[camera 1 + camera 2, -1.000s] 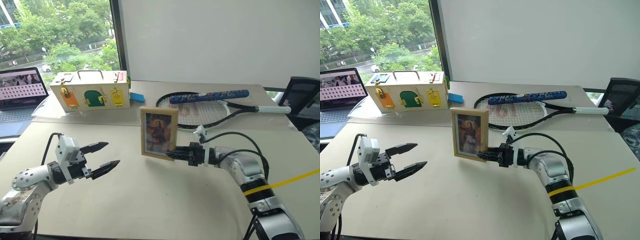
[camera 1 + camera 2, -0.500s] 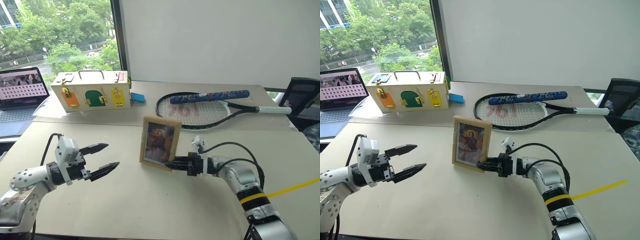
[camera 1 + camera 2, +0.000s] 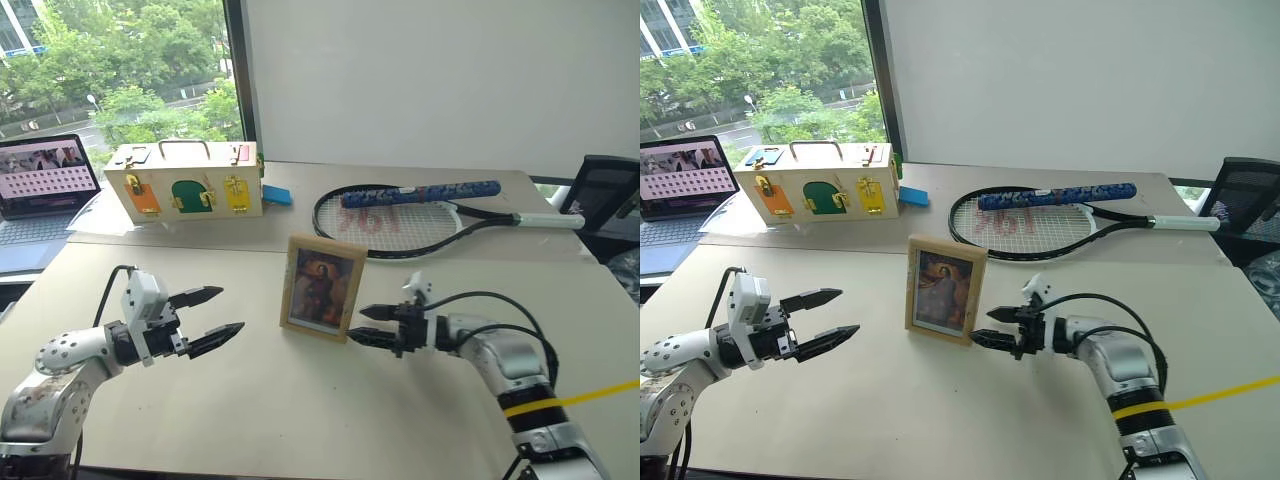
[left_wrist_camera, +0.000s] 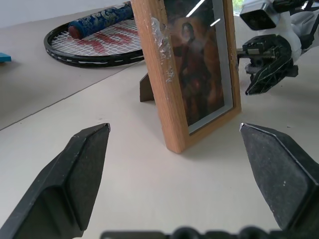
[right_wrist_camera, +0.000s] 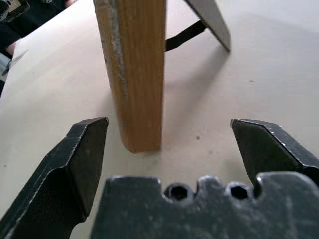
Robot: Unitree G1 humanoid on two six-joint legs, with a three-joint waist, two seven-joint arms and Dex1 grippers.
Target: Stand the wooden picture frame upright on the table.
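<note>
Wooden picture frame point(image 3: 321, 287) upright on table point(image 3: 300, 420), right tool point(image 3: 367, 327) apart beside it, left tool point(image 3: 222, 312) apart.

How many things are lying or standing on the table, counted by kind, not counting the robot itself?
Wooden picture frame: 1
Tennis racket: 1
Blue-wrapped grip lying on the racket: 1
Pale wooden box with coloured doors: 1
Small blue object beside the box: 1
Laptop: 1
Total: 6
</note>
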